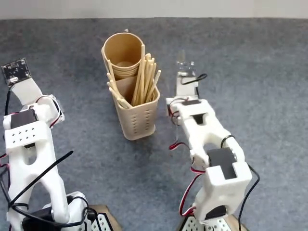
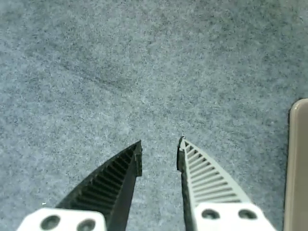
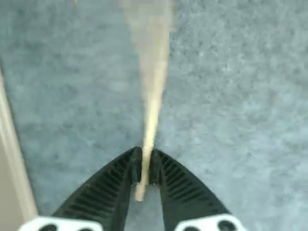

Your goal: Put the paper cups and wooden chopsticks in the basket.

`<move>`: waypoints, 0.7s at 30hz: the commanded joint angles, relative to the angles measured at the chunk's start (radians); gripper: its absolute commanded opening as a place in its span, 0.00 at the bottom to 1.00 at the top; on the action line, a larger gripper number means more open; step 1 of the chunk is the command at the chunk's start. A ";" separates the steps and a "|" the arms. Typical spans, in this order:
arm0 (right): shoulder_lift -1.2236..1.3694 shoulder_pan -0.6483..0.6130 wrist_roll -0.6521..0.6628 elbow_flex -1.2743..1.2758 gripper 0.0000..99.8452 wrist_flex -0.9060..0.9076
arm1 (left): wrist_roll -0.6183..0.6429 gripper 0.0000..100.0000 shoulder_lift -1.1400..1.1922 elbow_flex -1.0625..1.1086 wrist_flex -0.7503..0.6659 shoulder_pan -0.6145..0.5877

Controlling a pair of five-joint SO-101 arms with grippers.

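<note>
The beige perforated basket (image 1: pixel 137 122) stands on the grey carpet between the two arms. Stacked paper cups (image 1: pixel 122 53) sit in its far half, and several wooden chopsticks (image 1: pixel 147 79) lean in its near half. My right gripper (image 3: pixel 145 168) is shut on one wooden chopstick (image 3: pixel 153 96), which points away from the wrist over the carpet; in the high view this gripper (image 1: pixel 185 67) is just right of the basket. My left gripper (image 2: pixel 160 149) hangs open above bare carpet with nothing between its fingers.
The basket's rim (image 2: pixel 298 163) shows beside the left gripper, and its wall (image 3: pixel 12 168) runs close alongside the right gripper. Grey carpet covers the whole table. The left arm's body (image 1: pixel 29 134) stands left of the basket.
</note>
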 commanded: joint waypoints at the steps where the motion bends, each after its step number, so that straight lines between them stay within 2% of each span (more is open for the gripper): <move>1: -0.004 0.105 0.031 -0.077 0.00 0.185 | 0.011 0.15 -0.031 -0.004 -0.011 -0.005; 4: -0.004 0.166 0.153 -0.130 0.00 0.361 | 0.011 0.15 -0.031 -0.004 -0.011 -0.005; 8: -0.005 0.248 0.216 -0.177 0.00 0.556 | 0.011 0.15 -0.031 -0.004 -0.011 -0.005; 12: -0.005 0.318 0.305 -0.199 0.00 0.676 | 0.011 0.15 -0.031 -0.004 -0.011 -0.005; 21: -0.005 0.321 0.505 -0.205 0.01 0.645 | 0.011 0.15 -0.031 0.007 -0.015 0.018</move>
